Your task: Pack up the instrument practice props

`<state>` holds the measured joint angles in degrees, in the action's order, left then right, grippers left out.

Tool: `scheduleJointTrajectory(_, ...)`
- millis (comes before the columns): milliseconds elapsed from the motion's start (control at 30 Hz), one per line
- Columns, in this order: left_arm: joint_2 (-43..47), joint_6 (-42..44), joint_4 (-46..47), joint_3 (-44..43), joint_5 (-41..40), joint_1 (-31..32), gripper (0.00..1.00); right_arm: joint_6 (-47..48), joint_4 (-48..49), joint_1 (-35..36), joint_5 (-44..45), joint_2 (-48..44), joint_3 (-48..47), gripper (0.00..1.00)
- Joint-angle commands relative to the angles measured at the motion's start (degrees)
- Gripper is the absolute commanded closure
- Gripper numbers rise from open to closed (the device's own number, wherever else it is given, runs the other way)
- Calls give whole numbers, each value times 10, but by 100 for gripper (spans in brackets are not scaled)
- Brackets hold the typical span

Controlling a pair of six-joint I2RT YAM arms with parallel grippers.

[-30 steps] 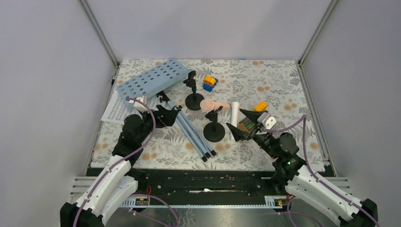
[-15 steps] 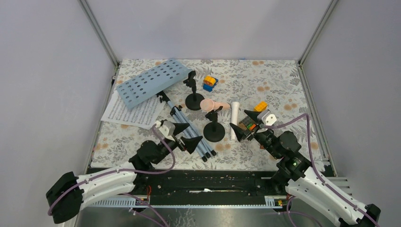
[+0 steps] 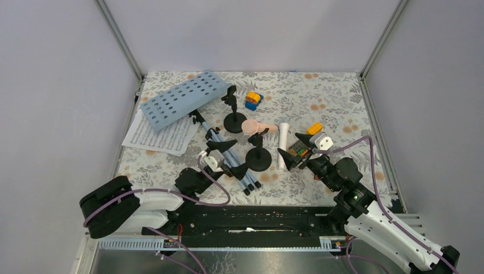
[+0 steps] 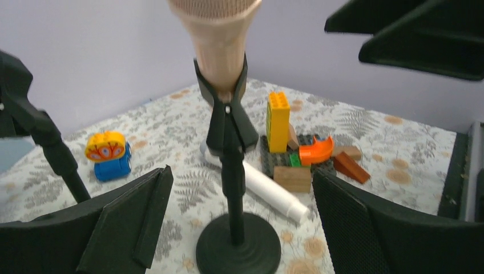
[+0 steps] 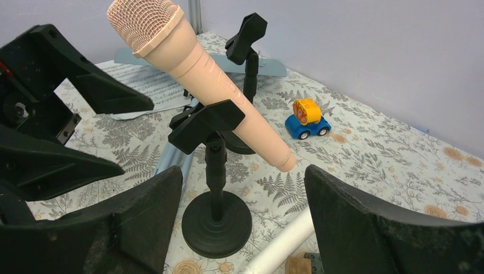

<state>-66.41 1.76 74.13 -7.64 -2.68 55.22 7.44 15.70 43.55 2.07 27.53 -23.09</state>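
The pink microphone with a mesh head (image 5: 200, 68) sits tilted in the clip of a black round-based mic holder (image 3: 258, 160), which stands upright near the middle of the floral-patterned table (image 3: 337, 97). The left gripper (image 3: 237, 156) is well above the table just left of this holder, with its jaws spread wide. In the left wrist view they stand on either side of the holder's stem without touching it. The right gripper (image 3: 288, 145) faces the same holder from the right, and its jaws are also wide open and hold nothing.

A white cylindrical microphone (image 3: 283, 145) lies flat on the table between the holder and a cluster of colourful toy blocks (image 4: 285, 123). A second black round-based mic holder (image 3: 234, 121) stands empty farther back. The light-blue perforated music rack (image 3: 182, 100) lies at the far left. Its tripod legs (image 3: 246, 178) stretch toward the near edge, passing under the left gripper. White sheet-music pages (image 3: 160, 134) lie beside the rack. A small blue and yellow toy car (image 3: 252, 100) sits near the back.
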Motion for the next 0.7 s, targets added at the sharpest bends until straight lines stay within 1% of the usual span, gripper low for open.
scheduleJointTrajectory(0, -51, 23, 139, -49, -18, 7, 1, -11, 19, 4, 0, -1, -19, 15)
scheduleJointTrajectory(333, -133, 15, 145, -112, -46, 19, 1, -1, 43, 3, 10, 9, -26, 16)
scheduleJointTrajectory(500, -160, 5, 150, -126, -75, 23, 8, 2, 43, 3, 6, 17, -34, 16)
scheduleJointTrajectory(667, -179, 0, 148, -138, -91, 24, 13, 21, 88, 3, -10, 39, -36, 18)
